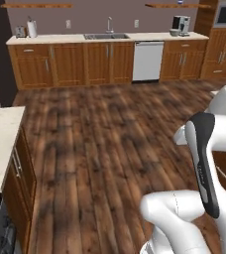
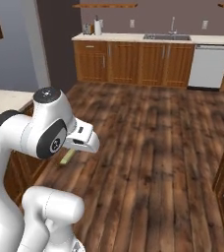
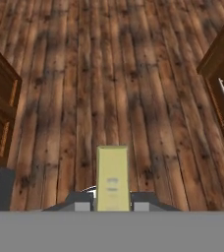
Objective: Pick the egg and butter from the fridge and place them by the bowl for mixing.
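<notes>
Wooden floor (image 3: 133,74) spreads wide below clawed butter (image 3: 113,177).

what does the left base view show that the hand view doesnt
Left base view alone: the far counter with the sink, the white dishwasher, the coffee machine with the bowl beside it. Hand view alone: the butter held in the shut claw, sticking out over the floor. Both: the dark wood plank floor and brown cabinets.
</notes>
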You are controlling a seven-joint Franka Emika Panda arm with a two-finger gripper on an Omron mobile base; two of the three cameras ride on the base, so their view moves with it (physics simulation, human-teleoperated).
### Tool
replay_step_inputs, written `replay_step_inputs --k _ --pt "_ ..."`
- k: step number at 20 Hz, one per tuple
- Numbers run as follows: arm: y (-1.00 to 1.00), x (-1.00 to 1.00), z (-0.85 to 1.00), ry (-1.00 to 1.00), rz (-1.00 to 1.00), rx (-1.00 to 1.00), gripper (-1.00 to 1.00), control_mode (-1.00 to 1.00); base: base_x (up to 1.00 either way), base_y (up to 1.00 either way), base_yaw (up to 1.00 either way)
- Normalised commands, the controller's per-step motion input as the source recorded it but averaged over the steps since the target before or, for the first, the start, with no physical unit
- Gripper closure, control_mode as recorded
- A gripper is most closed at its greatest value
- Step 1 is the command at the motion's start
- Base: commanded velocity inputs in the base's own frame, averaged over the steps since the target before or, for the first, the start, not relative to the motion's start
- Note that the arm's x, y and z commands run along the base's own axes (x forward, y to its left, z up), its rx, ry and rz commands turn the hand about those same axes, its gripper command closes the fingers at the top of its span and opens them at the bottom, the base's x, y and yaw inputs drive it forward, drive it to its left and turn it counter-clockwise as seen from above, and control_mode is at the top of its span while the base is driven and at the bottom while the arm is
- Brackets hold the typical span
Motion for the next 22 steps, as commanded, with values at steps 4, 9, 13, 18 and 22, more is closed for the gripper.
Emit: replay_step_inputs --k 4,9,13,18,22 --pt "0.0 0.0 0.0 0.0 0.0 0.0 1.0 1.0 0.62 -0.01 -0.13" --pt "0.0 0.0 0.0 0.0 0.0 0.0 1.0 1.0 0.67 -0.06 -0.06" --pt "0.0 0.0 0.0 0.0 0.0 0.0 1.0 1.0 0.71 -0.08 -0.02" --pt "0.0 0.0 0.0 0.0 0.0 0.0 1.0 1.0 0.75 -0.08 0.0" --pt "0.0 0.0 0.0 0.0 0.0 0.0 1.0 1.0 0.74 -0.09 0.0"
